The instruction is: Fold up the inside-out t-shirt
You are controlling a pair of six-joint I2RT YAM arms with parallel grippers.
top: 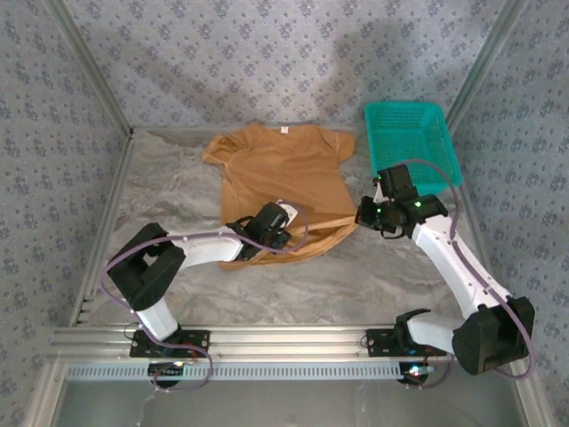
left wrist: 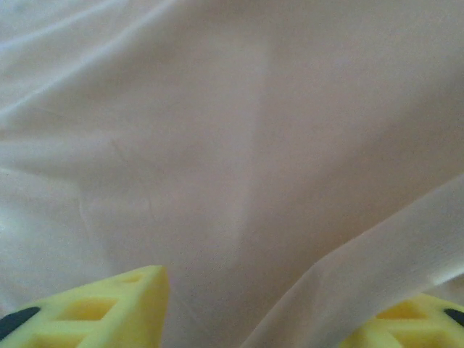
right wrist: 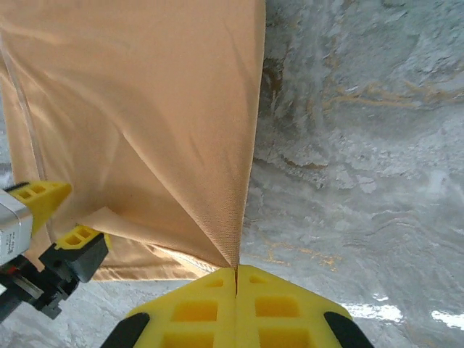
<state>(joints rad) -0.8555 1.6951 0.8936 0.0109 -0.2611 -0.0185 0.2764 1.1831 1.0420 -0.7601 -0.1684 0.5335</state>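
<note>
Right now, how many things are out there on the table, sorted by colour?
Orange-tan: 1, the t-shirt
Teal: 1, the basket
White-and-black: 2, the left arm and the right arm
Total: 4

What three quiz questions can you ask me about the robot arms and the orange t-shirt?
1. True or false: the right gripper is shut on an edge of the t-shirt.
2. Pick one: where is the teal basket? A, on top of the t-shirt. B, on the table at the far right, beside the t-shirt. C, held in a gripper.
3. Fill in the gap: the two yellow fingers of the left gripper stand ___ over the t-shirt.

Key: 1 true; 2 B; 3 apart.
</note>
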